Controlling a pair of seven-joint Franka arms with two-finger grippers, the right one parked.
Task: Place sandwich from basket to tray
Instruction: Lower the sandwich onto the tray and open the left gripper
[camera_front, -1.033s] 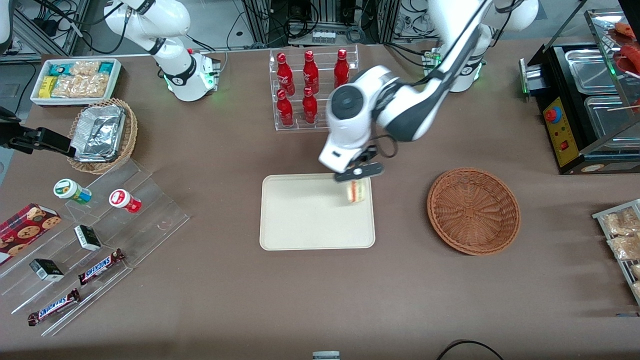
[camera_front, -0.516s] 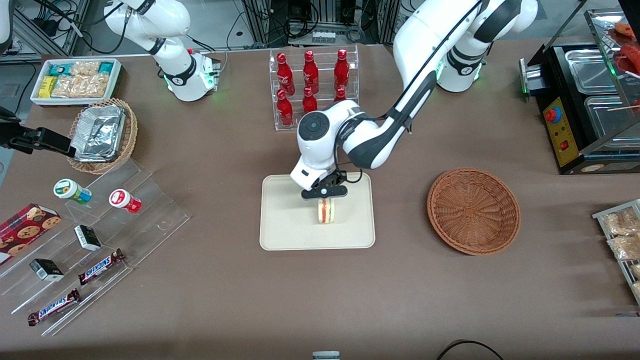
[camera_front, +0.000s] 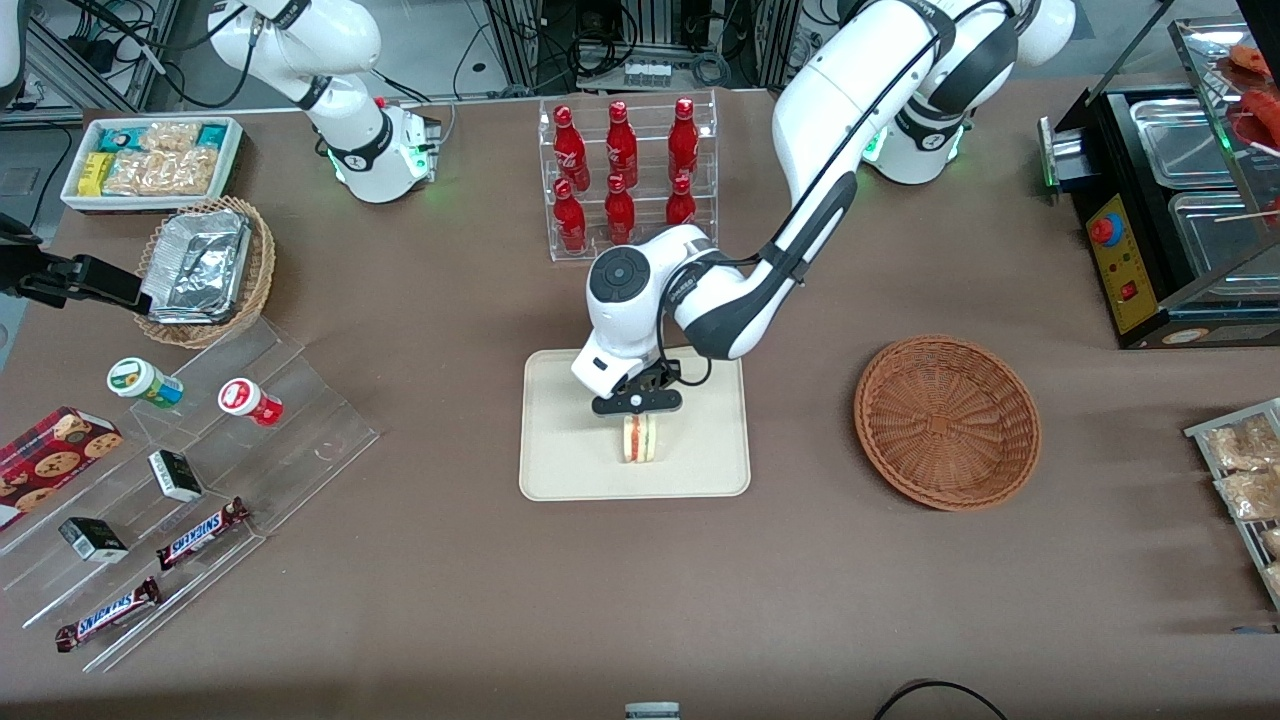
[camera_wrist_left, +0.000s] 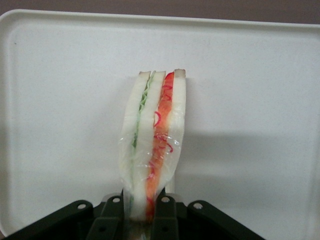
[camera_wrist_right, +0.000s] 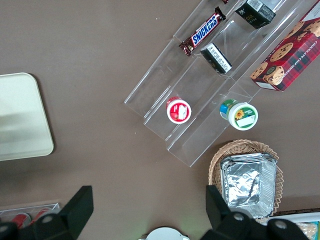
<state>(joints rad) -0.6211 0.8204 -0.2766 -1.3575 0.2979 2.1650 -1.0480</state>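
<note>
A brown desk (camera_front: 700, 580) carries everything. Above the middle of the cream tray (camera_front: 560, 470), the gripper (camera_front: 637, 408) is clamped on the sandwich (camera_front: 639, 438), its two black fingers (camera_wrist_left: 114, 215) pinching the wrapped wedge at one end. The sandwich stands on edge, showing its layers of white bread with green and red filling; whether it touches the tray's surface cannot be told. The tray lies near the desk's middle, its long edge facing the front camera. The reddish-brown basket (camera_front: 947, 420) sits apart from the tray, toward the working arm's end of the desk, bare inside. A clear rack of red bottles (camera_front: 620, 170) stands farther from the front camera than the tray.
</note>
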